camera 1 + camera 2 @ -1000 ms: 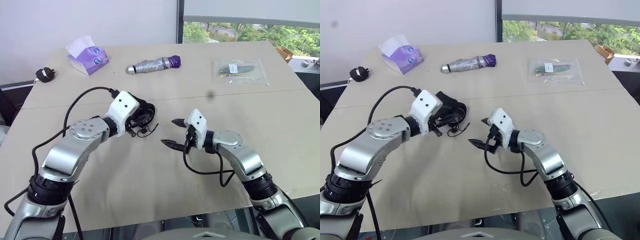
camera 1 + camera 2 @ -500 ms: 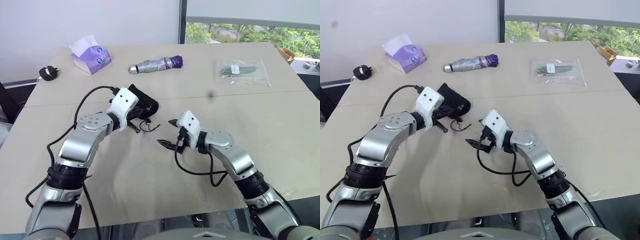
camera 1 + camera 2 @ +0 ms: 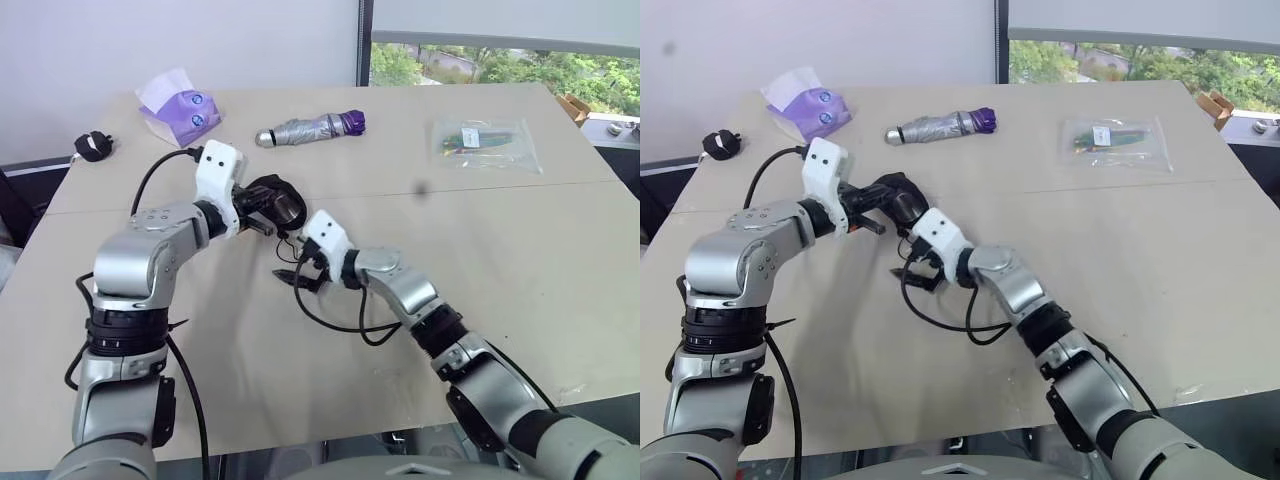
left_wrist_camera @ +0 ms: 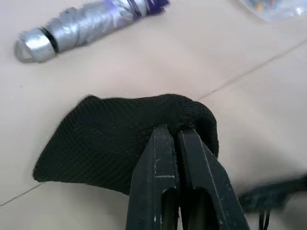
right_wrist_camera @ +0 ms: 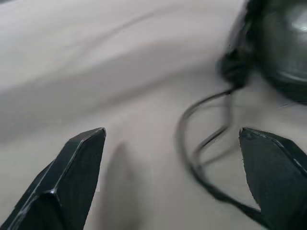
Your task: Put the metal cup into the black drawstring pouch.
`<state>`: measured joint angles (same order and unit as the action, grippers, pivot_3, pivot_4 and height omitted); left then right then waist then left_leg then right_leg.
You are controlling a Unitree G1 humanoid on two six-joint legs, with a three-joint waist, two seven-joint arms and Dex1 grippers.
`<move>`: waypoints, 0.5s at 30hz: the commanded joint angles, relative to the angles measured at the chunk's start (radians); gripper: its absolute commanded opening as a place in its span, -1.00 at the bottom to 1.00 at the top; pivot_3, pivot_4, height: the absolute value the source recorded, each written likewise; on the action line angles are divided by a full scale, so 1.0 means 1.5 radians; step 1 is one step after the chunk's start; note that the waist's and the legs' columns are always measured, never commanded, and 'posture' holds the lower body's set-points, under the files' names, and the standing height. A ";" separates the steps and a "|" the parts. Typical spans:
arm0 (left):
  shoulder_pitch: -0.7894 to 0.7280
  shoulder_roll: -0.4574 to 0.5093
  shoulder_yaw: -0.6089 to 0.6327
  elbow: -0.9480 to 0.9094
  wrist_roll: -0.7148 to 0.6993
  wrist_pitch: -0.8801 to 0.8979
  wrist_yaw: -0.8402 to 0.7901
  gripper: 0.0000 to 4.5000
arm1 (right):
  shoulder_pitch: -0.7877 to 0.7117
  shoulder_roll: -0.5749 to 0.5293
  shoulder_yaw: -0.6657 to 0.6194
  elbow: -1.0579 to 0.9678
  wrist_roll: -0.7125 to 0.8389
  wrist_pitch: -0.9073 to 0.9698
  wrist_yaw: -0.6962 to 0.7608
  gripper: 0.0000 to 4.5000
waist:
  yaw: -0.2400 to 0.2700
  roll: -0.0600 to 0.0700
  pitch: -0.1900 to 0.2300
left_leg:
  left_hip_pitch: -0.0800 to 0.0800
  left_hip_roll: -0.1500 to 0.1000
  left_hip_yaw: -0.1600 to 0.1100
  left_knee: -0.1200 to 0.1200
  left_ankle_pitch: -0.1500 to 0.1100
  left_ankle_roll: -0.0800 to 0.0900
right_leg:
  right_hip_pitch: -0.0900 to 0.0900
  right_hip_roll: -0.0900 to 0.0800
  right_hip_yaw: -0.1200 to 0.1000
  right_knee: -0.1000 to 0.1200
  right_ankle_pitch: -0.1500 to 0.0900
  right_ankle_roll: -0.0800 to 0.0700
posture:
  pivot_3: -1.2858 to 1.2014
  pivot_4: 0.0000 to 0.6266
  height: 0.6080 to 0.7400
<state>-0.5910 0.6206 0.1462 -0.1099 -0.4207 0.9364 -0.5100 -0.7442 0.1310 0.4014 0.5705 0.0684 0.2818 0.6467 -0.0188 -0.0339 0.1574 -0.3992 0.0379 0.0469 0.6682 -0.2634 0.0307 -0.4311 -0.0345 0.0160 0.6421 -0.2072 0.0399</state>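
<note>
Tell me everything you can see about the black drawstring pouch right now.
The black drawstring pouch is a small bag of black mesh-like fabric, bunched and rounded rather than flat. The left gripper has its jaws shut on the fabric near one end, with the table beneath. A thin black cord trails from it onto the tabletop, near the open right gripper.

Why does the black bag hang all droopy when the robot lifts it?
The bag is probably soft, thin mesh: it sags and folds around the left hand pinching it. Its loose cord trails down, so it likely flops rather than holding shape.
</note>
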 commanded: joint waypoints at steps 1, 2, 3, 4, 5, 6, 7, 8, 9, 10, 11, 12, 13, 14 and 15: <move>-0.020 -0.001 0.025 -0.034 -0.015 0.011 0.012 -0.99 | -0.029 0.036 -0.004 0.051 -0.018 -0.022 -0.014 1.00 | -0.001 0.000 0.000 | 0.000 0.000 0.000 0.000 0.000 0.000 | 0.000 0.000 0.000 0.000 0.000 0.000 | 0.03 -0.52 1.00; -0.024 -0.005 0.031 -0.039 -0.019 0.019 0.021 -0.99 | -0.036 0.044 -0.003 0.075 -0.023 -0.034 -0.022 1.00 | 0.000 0.000 0.000 | 0.000 0.000 0.000 0.000 0.000 0.000 | 0.000 0.000 0.000 0.001 0.000 0.000 | 0.03 -0.52 1.00; -0.029 -0.009 0.037 -0.042 -0.022 0.024 0.029 -0.99 | -0.045 0.050 -0.002 0.103 -0.031 -0.049 -0.034 1.00 | 0.000 0.000 0.000 | 0.001 0.000 0.000 0.000 0.000 0.000 | 0.000 0.000 0.000 0.001 0.000 0.000 | 0.03 -0.52 1.00; -0.036 -0.013 0.046 -0.046 -0.028 0.032 0.038 -0.99 | -0.053 0.054 -0.002 0.129 -0.039 -0.063 -0.049 1.00 | 0.001 0.000 0.000 | 0.001 0.000 -0.001 0.000 0.000 0.000 | 0.000 0.000 0.000 0.001 0.000 0.000 | 0.03 -0.52 1.00; -0.041 -0.015 0.054 -0.049 -0.031 0.038 0.045 -1.00 | -0.058 0.058 -0.004 0.147 -0.041 -0.075 -0.058 0.77 | 0.001 0.000 0.000 | 0.001 0.000 -0.001 0.000 0.000 0.000 | 0.001 0.000 0.000 0.002 0.000 0.000 | 0.03 -0.52 1.00; -0.044 -0.017 0.058 -0.052 -0.033 0.043 0.049 -1.00 | -0.061 0.059 -0.007 0.158 -0.041 -0.084 -0.062 0.59 | 0.002 0.000 0.000 | 0.001 0.000 -0.001 0.000 0.001 -0.001 | 0.001 0.000 -0.001 0.002 0.000 0.000 | 0.03 -0.52 1.00; -0.046 -0.020 0.063 -0.054 -0.037 0.047 0.054 -1.00 | -0.062 0.058 -0.007 0.164 -0.042 -0.094 -0.062 0.37 | 0.002 0.000 0.000 | 0.001 0.000 -0.002 0.000 0.001 -0.001 | 0.001 0.000 -0.001 0.002 0.000 0.000 | 0.03 -0.52 1.00; -0.048 -0.022 0.068 -0.055 -0.040 0.050 0.059 -1.00 | -0.065 0.056 -0.007 0.170 -0.045 -0.105 -0.069 0.23 | 0.003 0.000 -0.001 | 0.002 0.000 -0.002 0.000 0.001 -0.002 | 0.001 0.000 -0.001 0.002 0.000 0.000 | 0.03 -0.52 1.00; -0.049 -0.023 0.070 -0.057 -0.043 0.053 0.063 -1.00 | -0.067 0.054 -0.005 0.174 -0.048 -0.115 -0.069 -0.01 | 0.003 0.000 -0.001 | 0.002 0.000 -0.002 0.000 0.001 -0.002 | 0.002 -0.001 -0.001 0.002 0.000 0.000 | 0.03 -0.52 1.00; -0.050 -0.024 0.073 -0.059 -0.046 0.056 0.067 -1.00 | -0.068 0.052 -0.004 0.178 -0.051 -0.130 -0.070 -0.15 | 0.002 0.000 -0.001 | 0.002 0.000 -0.002 0.000 0.001 -0.002 | 0.002 -0.001 -0.001 0.002 0.000 0.000 | 0.03 -0.52 1.00; -0.050 -0.026 0.075 -0.061 -0.048 0.059 0.071 -1.00 | -0.069 0.051 -0.006 0.178 -0.052 -0.142 -0.073 -0.41 | 0.002 0.000 -0.001 | 0.002 0.000 -0.002 0.000 0.001 -0.002 | 0.002 -0.001 -0.001 0.002 0.000 0.000 | 0.03 -0.52 1.00; -0.050 -0.028 0.076 -0.063 -0.049 0.061 0.074 -1.00 | -0.069 0.049 -0.009 0.178 -0.052 -0.153 -0.072 -0.56 | 0.001 0.000 -0.001 | 0.002 0.000 -0.002 0.000 0.001 -0.002 | 0.002 -0.001 -0.001 0.002 0.000 0.000 | 0.03 -0.52 1.00; -0.048 -0.029 0.077 -0.066 -0.050 0.062 0.077 -1.00 | -0.066 0.049 -0.014 0.170 -0.045 -0.163 -0.066 -0.83 | 0.001 0.000 -0.001 | 0.002 0.000 -0.002 0.000 0.001 -0.002 | 0.002 -0.001 -0.001 0.002 0.000 0.000 | 0.03 -0.52 1.00; -0.047 -0.031 0.077 -0.068 -0.051 0.063 0.079 -1.00 | -0.063 0.049 -0.020 0.161 -0.037 -0.167 -0.060 -0.98 | 0.001 0.000 -0.001 | 0.002 0.000 -0.002 0.000 0.001 -0.002 | 0.001 -0.001 -0.001 0.002 0.000 0.000 | 0.03 -0.52 1.00; -0.045 -0.033 0.077 -0.071 -0.051 0.063 0.082 -1.00 | -0.061 0.048 -0.024 0.153 -0.032 -0.172 -0.055 -0.98 | 0.001 0.000 -0.001 | 0.002 0.000 -0.002 0.000 0.001 -0.002 | 0.001 -0.001 -0.001 0.002 0.000 0.000 | 0.03 -0.52 1.00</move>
<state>-0.6408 0.5694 0.2308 -0.1608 -0.4830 1.0348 -0.3967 -0.8212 0.1321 0.3856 0.8033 0.0136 0.0307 0.5593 -0.0179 -0.0334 0.1559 -0.3970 0.0374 0.0435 0.6676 -0.2617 0.0279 -0.4294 -0.0363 0.0142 0.6448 -0.2067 0.0392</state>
